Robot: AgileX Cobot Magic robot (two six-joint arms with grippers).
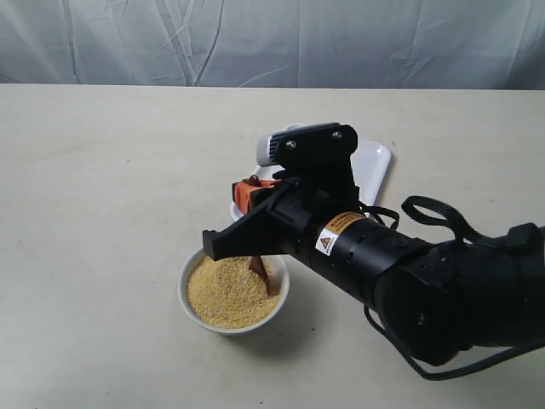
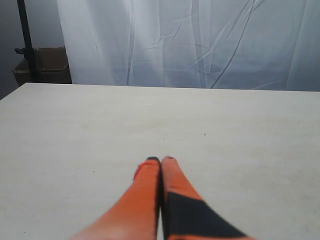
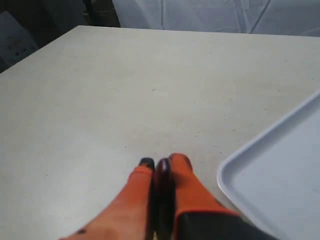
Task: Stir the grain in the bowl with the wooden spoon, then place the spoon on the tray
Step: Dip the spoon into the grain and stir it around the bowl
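The bowl (image 1: pixel 184 294) sits toward the near side of the counter (image 1: pixel 102 187), with wide bare room to its left and in front. The black right arm crowds its right side and hides most of the tray (image 1: pixel 373 166) beyond it; the tray's rounded corner and low raised rim show in the right wrist view. The right gripper (image 3: pixel 161 162) is clamped on the slim dark handle of the wooden spoon (image 1: pixel 263 277), which hangs steeply with its glossy reddish-brown scoop dipped in the grain (image 1: pixel 223 294) near the bowl's right rim. The grain is fine, sandy and golden, filling the smooth white bowl. The left gripper (image 2: pixel 160 160) has its orange fingers pressed together on nothing, above bare counter. The counter is matt cream, and creased pale cloth (image 1: pixel 255 43) hangs behind
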